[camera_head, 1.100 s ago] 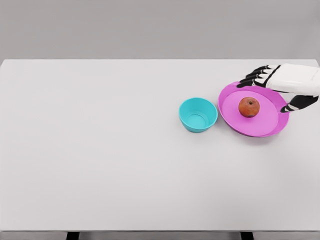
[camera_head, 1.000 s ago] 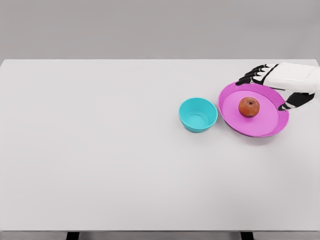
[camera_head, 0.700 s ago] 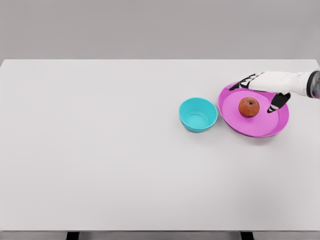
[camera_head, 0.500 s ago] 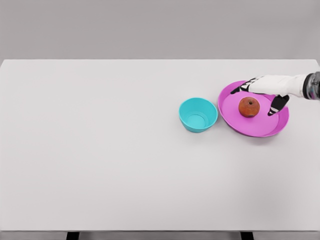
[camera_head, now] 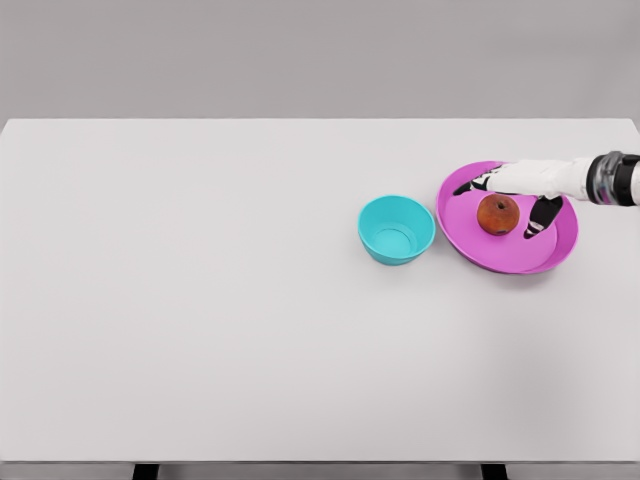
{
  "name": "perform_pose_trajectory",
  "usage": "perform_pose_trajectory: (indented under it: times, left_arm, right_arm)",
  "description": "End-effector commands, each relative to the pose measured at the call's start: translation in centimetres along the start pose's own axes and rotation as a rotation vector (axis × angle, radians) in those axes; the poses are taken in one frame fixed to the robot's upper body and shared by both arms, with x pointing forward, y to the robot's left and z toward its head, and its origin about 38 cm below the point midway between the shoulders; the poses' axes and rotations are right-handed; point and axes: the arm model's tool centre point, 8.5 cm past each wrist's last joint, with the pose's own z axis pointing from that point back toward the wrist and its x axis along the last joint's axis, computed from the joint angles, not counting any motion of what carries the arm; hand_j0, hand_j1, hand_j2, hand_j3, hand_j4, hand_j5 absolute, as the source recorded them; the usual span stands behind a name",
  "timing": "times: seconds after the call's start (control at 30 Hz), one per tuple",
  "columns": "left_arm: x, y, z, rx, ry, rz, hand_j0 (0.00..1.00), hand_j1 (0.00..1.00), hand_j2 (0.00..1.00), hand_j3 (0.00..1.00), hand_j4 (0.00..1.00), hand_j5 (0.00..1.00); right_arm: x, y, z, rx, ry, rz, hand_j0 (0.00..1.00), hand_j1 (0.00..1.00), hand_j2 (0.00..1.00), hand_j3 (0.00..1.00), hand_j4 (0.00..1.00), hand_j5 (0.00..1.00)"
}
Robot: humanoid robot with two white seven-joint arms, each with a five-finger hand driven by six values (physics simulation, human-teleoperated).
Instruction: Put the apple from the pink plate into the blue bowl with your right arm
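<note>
Smooth, plastic-looking surfaces on a matt white tabletop (camera_head: 200, 330)

The flat white tabletop reads as a uniform matt sheet with no grain or texture. The round turquoise plastic-looking bowl (camera_head: 397, 229) is smooth with a soft satin sheen inside. The shallow round pink plastic-looking plate (camera_head: 505, 255) is equally smooth, evenly coloured, with a faint gloss along its rim. The small red-brown apple (camera_head: 497, 214) has a dull, slightly mottled skin with only a weak highlight. The robot's right hand (camera_head: 520, 190) has a smooth white hard shell, matt black finger segments, and a grey metal-looking band at the wrist.
</note>
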Motion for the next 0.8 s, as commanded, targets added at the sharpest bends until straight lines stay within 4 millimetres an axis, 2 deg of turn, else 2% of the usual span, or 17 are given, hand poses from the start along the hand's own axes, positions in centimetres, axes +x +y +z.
perform_pose_trajectory:
  times: [0.0, 0.43, 0.47, 0.53, 0.57, 0.7, 0.77]
  left_arm:
    - [0.0, 0.0, 0.0, 0.0, 0.0, 0.0, 1.0, 1.0, 1.0, 1.0, 1.0, 1.0]
    - [0.0, 0.0, 0.0, 0.0, 0.0, 0.0, 1.0, 1.0, 1.0, 1.0, 1.0, 1.0]
    - [0.0, 0.0, 0.0, 0.0, 0.0, 0.0, 1.0, 1.0, 1.0, 1.0, 1.0, 1.0]
    - [0.0, 0.0, 0.0, 0.0, 0.0, 0.0, 1.0, 1.0, 1.0, 1.0, 1.0, 1.0]
    - [0.0, 0.0, 0.0, 0.0, 0.0, 0.0, 1.0, 1.0, 1.0, 1.0, 1.0, 1.0]
    - [0.0, 0.0, 0.0, 0.0, 0.0, 0.0, 1.0, 1.0, 1.0, 1.0, 1.0, 1.0]
    - [0.0, 0.0, 0.0, 0.0, 0.0, 0.0, 1.0, 1.0, 1.0, 1.0, 1.0, 1.0]
  right_arm:
    - [-0.3, 0.1, 0.1, -0.001, 0.002, -0.005, 1.0, 1.0, 1.0, 1.0, 1.0, 1.0]
    - [-0.2, 0.4, -0.1, 0.008, -0.002, -0.008, 1.0, 1.0, 1.0, 1.0, 1.0, 1.0]
    - [-0.3, 0.9, -0.2, 0.017, -0.001, -0.014, 0.98, 0.98, 0.98, 0.98, 0.98, 0.98]
    - [-0.3, 0.9, -0.1, 0.02, -0.004, -0.009, 0.85, 0.85, 0.85, 0.85, 0.85, 0.85]
    - [-0.1, 1.0, -0.1, 0.041, -0.022, 0.001, 0.72, 0.72, 0.72, 0.72, 0.72, 0.72]
    - [0.1, 1.5, -0.5, 0.054, -0.028, 0.0, 0.7, 0.7, 0.7, 0.7, 0.7, 0.7]
    - [0.1, 1.7, -0.6, 0.057, -0.03, 0.001, 0.63, 0.63, 0.63, 0.63, 0.63, 0.63]
